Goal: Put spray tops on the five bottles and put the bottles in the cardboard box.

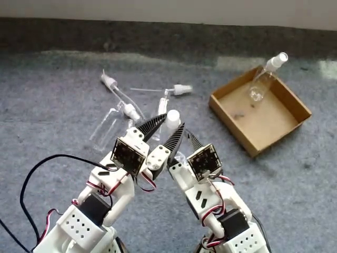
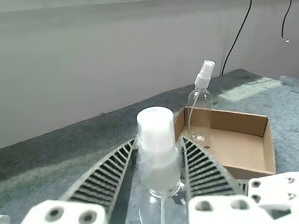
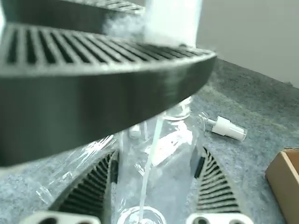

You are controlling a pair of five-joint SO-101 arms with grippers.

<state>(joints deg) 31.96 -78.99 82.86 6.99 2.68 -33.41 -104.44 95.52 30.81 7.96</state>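
Observation:
A clear bottle (image 3: 161, 140) stands upright in front of both arms, with my right gripper (image 3: 158, 161) shut on its body. A white spray top (image 2: 156, 128) sits on the bottle's neck (image 2: 161, 198), and my left gripper (image 2: 159, 142) is shut on that top from the side. From overhead, the left gripper (image 1: 172, 122) holds the white top (image 1: 172, 116) and the right gripper (image 1: 183, 152) is just below it. The cardboard box (image 1: 231, 113) lies to the right. One bottle with a spray top (image 1: 266, 74) leans in its far corner.
Loose spray tops (image 1: 109, 81) (image 1: 179, 89) with thin tubes lie on the grey carpet beyond the grippers. Two topless clear bottles (image 1: 105, 129) (image 1: 160, 108) lie there too. A black cable (image 1: 31, 179) loops at the left arm's base.

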